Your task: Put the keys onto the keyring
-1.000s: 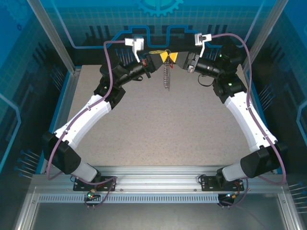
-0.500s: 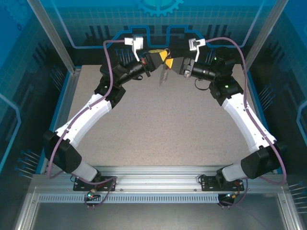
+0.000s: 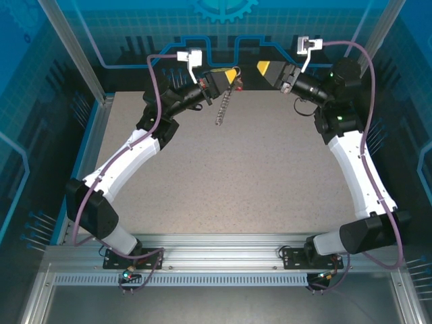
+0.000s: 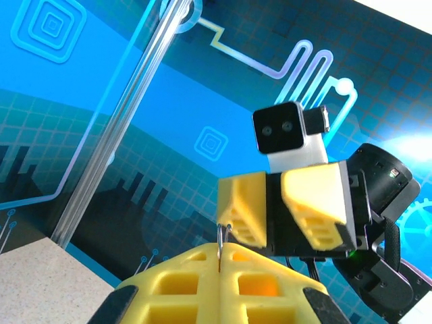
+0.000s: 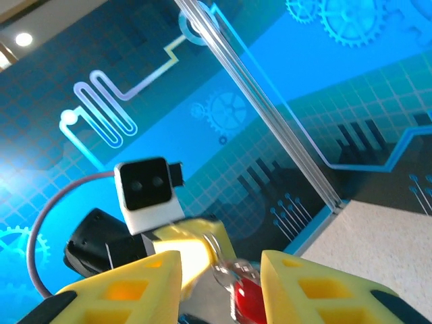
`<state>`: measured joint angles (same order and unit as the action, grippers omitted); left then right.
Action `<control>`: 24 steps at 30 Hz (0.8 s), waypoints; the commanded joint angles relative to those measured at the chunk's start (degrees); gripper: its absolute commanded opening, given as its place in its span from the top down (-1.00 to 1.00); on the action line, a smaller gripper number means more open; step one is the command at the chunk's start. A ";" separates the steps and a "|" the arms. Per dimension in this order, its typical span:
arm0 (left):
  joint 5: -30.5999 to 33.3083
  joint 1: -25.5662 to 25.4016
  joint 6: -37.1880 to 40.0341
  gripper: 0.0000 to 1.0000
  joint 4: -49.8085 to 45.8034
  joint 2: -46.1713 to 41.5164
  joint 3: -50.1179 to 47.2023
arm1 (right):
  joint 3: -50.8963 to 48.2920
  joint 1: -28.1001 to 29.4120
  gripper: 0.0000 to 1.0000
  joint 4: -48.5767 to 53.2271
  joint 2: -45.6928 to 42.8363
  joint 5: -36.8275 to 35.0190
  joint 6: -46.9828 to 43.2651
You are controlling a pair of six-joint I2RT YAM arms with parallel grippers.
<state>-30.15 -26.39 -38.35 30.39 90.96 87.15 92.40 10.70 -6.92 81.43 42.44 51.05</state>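
My left gripper (image 3: pixel 231 73) is raised at the back of the table and is shut on a thin metal ring (image 4: pixel 221 237) of the keyring. The rest of the keyring (image 3: pixel 223 108) hangs below it as a slanting string of silvery rings. In the left wrist view my own yellow fingertips (image 4: pixel 196 270) press together around that ring. My right gripper (image 3: pixel 266 67) faces the left one from a short gap away, open and holding nothing. In the right wrist view, a blurred red key head (image 5: pixel 251 297) and a silvery ring (image 5: pixel 226 270) hang at the left gripper (image 5: pixel 196 246), beyond my open fingers (image 5: pixel 297 283).
The speckled table (image 3: pixel 229 175) lies below both raised grippers. A blue printed back wall (image 3: pixel 223 27) and metal frame posts (image 3: pixel 74 47) stand close behind them. Both arm bases sit on the rail (image 3: pixel 223 260) at the near edge.
My right gripper has drawn back to the right, away from the left gripper, and its jaws have widened. The hanging keyring has swung to the left.
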 commanded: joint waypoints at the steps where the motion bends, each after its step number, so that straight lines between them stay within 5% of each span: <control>1: -1.58 0.29 -2.78 1.00 4.39 0.47 2.74 | 4.20 2.04 0.27 -2.95 3.18 -0.31 1.84; 24: -0.61 0.47 -3.76 1.00 4.99 0.62 2.88 | 1.62 6.97 0.31 -1.53 4.18 -0.16 0.88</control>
<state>-30.50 -26.35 -41.93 32.08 91.59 87.39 94.76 16.97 -8.08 87.39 42.22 51.68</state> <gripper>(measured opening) 0.052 0.344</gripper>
